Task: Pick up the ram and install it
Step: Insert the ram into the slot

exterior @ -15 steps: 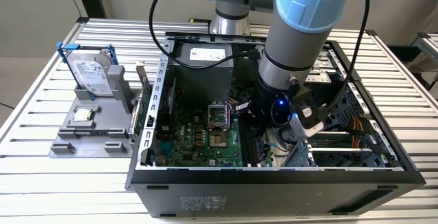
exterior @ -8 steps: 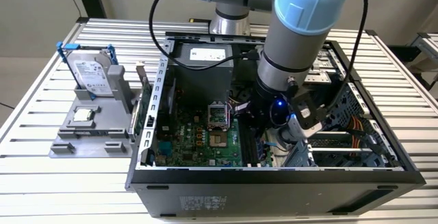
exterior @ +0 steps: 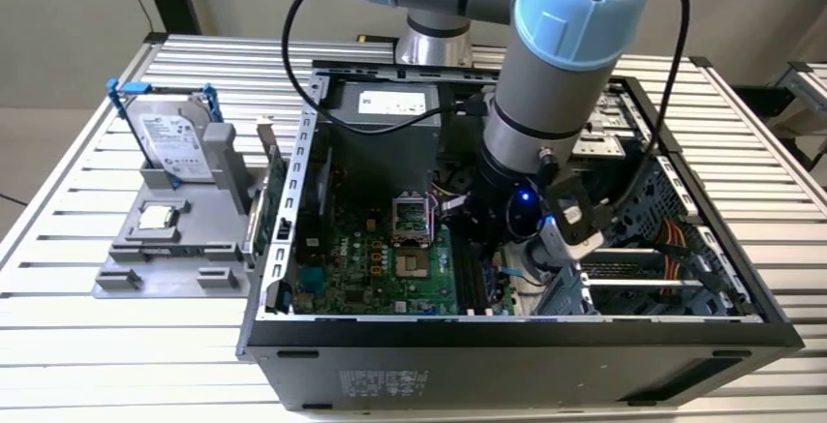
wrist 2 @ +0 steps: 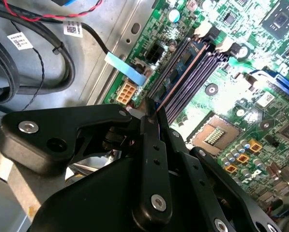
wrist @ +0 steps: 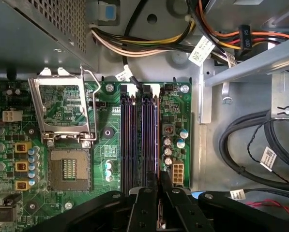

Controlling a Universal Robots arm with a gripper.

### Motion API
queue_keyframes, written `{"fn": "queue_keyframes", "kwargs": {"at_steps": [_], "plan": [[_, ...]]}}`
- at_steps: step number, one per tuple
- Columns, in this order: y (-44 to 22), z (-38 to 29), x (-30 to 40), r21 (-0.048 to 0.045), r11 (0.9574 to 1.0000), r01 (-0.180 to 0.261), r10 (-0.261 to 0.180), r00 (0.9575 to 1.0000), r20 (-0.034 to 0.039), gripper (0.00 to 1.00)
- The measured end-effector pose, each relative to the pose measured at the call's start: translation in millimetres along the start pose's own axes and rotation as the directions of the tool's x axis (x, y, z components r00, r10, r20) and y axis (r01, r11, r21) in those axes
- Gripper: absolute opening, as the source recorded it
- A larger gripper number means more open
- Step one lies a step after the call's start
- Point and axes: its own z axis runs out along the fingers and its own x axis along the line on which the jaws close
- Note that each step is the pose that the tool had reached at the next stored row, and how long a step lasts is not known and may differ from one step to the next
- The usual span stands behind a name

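Ram stick [wrist 2: 175,86], a long thin board seen edge-on w/ a coppery top edge, sat in one of the black motherboard memory slots [wrist: 139,137], its near end pinched between the two black fingers [wrist 2: 150,145] of the gripper [wrist 2: 151,112]. Jaws were closed on that near end in both wrist views; in the first wrist view the fingertips met over the slot line at approx. the slots' near end [wrist: 154,181]. Whether the ram was fully seated or just resting in the slot couldn't be told.

In the exterior view the grey-and-light-blue robot arm [exterior: 556,65] reached down into the open black computer case [exterior: 517,331], w/ the gripper [exterior: 498,234] low over the green motherboard [exterior: 375,268], beside the open silver processor socket [exterior: 411,218]. The case lay on a ribbed aluminium table [exterior: 77,336].

On the exterior view's left, outside the case, a grey plastic fixture [exterior: 168,249] held a silver hard drive w/ blue bracket [exterior: 174,137] standing upright, and a small square silver processor chip [exterior: 158,217] lay flat on the fixture, near the drive's base.

Inside the case, black cables [wrist: 250,140] curled on the metal floor beside the board, and a bundle of yellow, orange and black wires [wrist: 149,46] ran past the slots' far end.
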Motion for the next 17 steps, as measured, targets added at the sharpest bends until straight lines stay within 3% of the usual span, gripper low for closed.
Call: {"fn": "queue_keyframes", "kwargs": {"at_steps": [17], "plan": [[1.6, 1.3, 0.0, -0.0001, 1.0000, 0.000, 0.000, 1.0000, 0.0000, 0.00]]}}
